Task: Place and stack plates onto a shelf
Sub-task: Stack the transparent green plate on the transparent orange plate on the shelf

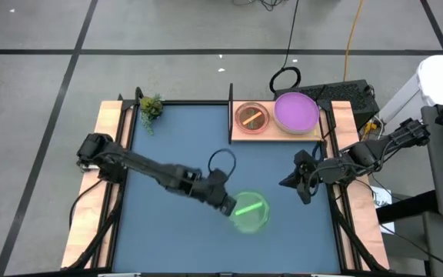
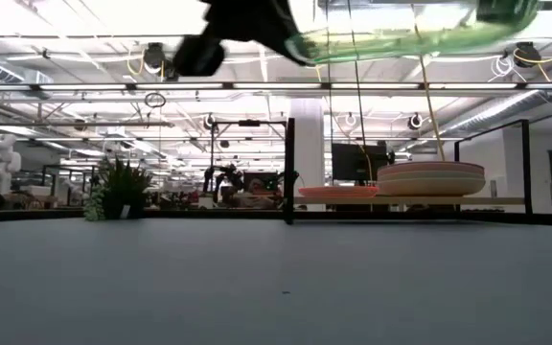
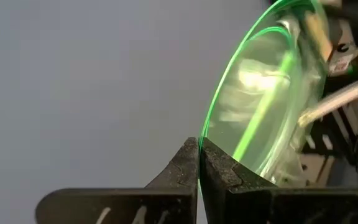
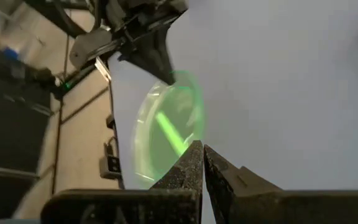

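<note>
While the left gripper (image 1: 231, 205) pinches one translucent green round plate (image 1: 250, 211) roughly level above the blue tabletop (image 1: 175, 146), its stick slanting, the right gripper (image 1: 301, 187) waits with jaws closed on nothing.

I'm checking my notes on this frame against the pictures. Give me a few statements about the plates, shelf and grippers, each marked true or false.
1. The left gripper holds the green plate by its rim. True.
2. The green plate rests flat on the table. False: the low view shows it lifted well above the tabletop.
3. The purple plate sits on the shelf. True.
4. The orange-brown plate lies on the blue table. False: it is on the shelf, beside the purple plate.
5. The right gripper holds a plate. False: it is shut on nothing, hovering over the table's right side.
</note>
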